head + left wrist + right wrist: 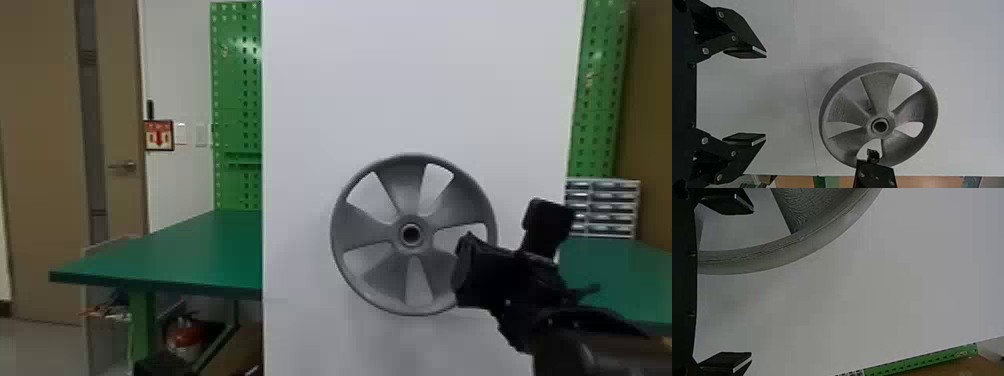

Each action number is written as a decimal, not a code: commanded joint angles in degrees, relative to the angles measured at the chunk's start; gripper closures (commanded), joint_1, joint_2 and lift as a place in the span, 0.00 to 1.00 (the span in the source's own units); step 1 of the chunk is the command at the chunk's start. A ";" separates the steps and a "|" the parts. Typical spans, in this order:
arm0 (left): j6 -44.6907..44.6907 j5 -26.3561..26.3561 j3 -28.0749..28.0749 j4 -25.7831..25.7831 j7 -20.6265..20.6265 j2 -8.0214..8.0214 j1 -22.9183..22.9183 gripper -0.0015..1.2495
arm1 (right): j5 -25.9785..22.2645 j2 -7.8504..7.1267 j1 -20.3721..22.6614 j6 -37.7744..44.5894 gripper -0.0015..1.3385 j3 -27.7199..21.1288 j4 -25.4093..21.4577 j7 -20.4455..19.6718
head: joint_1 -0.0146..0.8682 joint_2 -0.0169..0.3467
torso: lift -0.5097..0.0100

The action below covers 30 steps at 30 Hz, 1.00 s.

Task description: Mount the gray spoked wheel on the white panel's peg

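Head view: upright gray spoked wheel [377, 235] before flat white panel [420, 75] | black right gripper [500, 222] spread astride rim | left wrist view: black left gripper [766, 96] spread

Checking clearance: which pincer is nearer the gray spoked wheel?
Right. The right pincer is at the right edge of the wheel; the left pincer stands clear of it.

Head view: moderate, even light; the tall, flat white panel [420, 75] is brightest. Glare on the green perforated metal board [237, 75] left of it. Deep shade under the green flat-topped table [200, 255]. Left wrist view: dimmer panel, soft shadow beside the gray spoked wheel [879, 88].
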 commanded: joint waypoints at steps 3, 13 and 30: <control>0.00 0.00 -0.01 0.00 0.00 0.00 0.02 0.40 | 0.07 0.00 0.08 -0.26 0.01 0.12 0.00 0.00 | 0.16 0.03 | 0.21; 0.00 0.00 -0.01 0.00 0.00 0.00 0.20 0.40 | 0.59 0.62 2.63 -0.79 0.01 1.26 -4.48 0.00 | 0.16 0.03 | 0.21; -0.09 -1.14 0.43 -1.14 0.00 -0.09 0.46 0.40 | 2.18 1.06 11.24 -4.57 0.01 4.95 -12.48 0.00 | 0.16 0.03 | 0.21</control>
